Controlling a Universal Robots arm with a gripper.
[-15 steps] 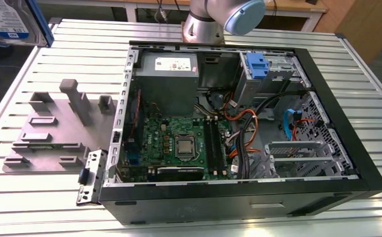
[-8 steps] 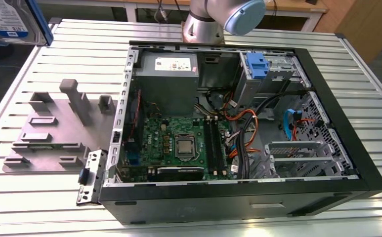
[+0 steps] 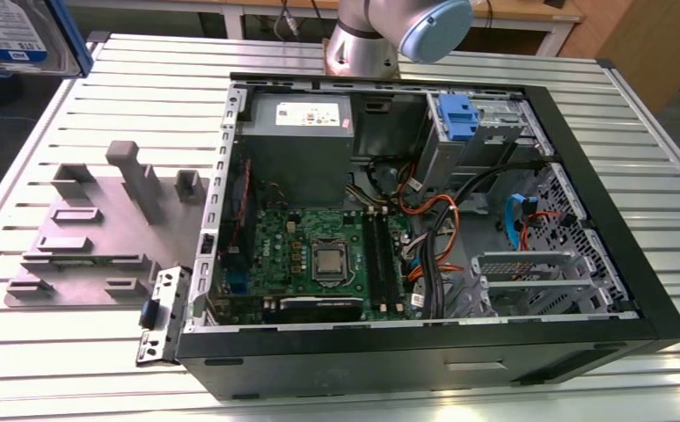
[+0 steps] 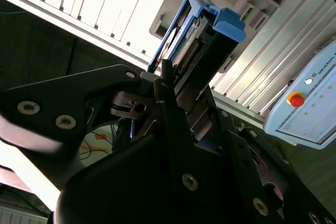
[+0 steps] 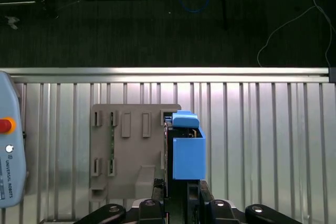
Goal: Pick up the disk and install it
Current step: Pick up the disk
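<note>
The flat silver-grey metal disk with blue plastic side rails (image 4: 202, 35) is held in the black two-fingered claw (image 4: 184, 85). The jaws are closed narrow on its body, with a finger (image 4: 169, 103) laid along its side. In the first wrist view the disk (image 5: 188, 153) is seen edge-on, standing straight out from between the tips of the claw (image 5: 184, 187). Only the end nearest the wrist is clamped and the rest is carried unsupported.

In the exterior view the disk (image 3: 11, 35), white-and-blue label showing, is seen raised well above the slatted aluminium tabletop (image 3: 105, 88). It is held over the corner on the exterior view's left, clear of the grey moulded plastic fixture (image 3: 93, 237) that lies near that edge. The open black computer tower (image 3: 434, 220) is laid on its side across the middle of the tabletop, well apart from the disk.

The risks are judged as follows. With so much of the disk overhanging the grip, a knock on the tower's raised wall could twist it in the jaws. Once it is twisted, the blue rails would be presented skewed to a bay and could jam. Orange and black cables (image 3: 434, 215) are draped beside the bare metal drive cage (image 3: 528, 272), so a snag there is likely if the disk is brought in low. Which bay is meant cannot be told.
</note>
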